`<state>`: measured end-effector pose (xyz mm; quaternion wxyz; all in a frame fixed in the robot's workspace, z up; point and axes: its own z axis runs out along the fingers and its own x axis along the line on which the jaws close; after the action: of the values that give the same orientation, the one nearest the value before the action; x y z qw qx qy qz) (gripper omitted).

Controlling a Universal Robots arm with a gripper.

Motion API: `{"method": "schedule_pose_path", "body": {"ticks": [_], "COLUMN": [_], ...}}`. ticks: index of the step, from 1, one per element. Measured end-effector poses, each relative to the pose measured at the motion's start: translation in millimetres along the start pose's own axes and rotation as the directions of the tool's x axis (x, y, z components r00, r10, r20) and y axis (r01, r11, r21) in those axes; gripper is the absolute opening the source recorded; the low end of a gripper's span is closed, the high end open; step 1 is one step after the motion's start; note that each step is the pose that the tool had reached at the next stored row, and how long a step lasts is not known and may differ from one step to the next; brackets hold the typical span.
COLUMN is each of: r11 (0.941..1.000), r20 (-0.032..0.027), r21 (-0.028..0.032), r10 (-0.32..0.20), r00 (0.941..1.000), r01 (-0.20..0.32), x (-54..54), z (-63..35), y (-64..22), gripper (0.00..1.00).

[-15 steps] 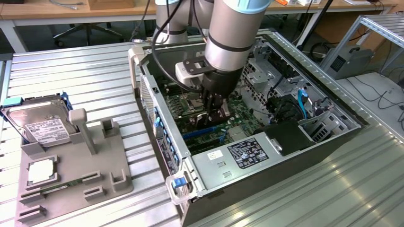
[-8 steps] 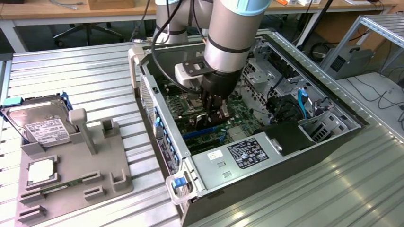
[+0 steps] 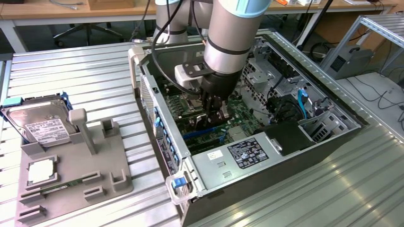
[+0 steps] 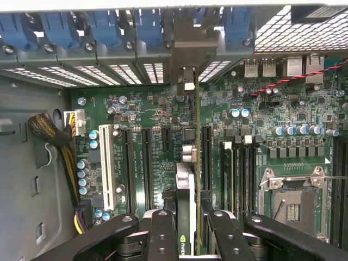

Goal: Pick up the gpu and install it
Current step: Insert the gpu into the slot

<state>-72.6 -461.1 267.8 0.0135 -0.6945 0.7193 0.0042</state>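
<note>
gpu (image 4: 185, 209) edge: pale swirl emblem (image 4: 184, 246), letters reading "nvidia", partly hidden | hard drive (image 3: 31, 115): white label (image 3: 44, 130), print too small to read | metal cover (image 3: 222, 174) in the case: black label (image 3: 247, 152) and white sticker (image 3: 216, 154), both unreadable | motherboard (image 4: 163, 109): tiny white lettering, illegible

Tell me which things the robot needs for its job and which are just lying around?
For the job: gripper, graphics card in its grip, open computer, circuit board.
Just lying about: hard drive, memory stick, square chip, grey holder.
</note>
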Motion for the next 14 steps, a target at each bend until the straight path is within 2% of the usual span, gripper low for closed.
{"method": "schedule_pose_path", "body": {"ticks": [14], "r11": [1.0000], "r20": [-0.0002], "r21": [0.0001], "r10": [0.006], "r00": [1.0000], "r01": [-0.006], "x": [0.1], "z": [2.0], "y": [0.3], "gripper": [0.27]}}
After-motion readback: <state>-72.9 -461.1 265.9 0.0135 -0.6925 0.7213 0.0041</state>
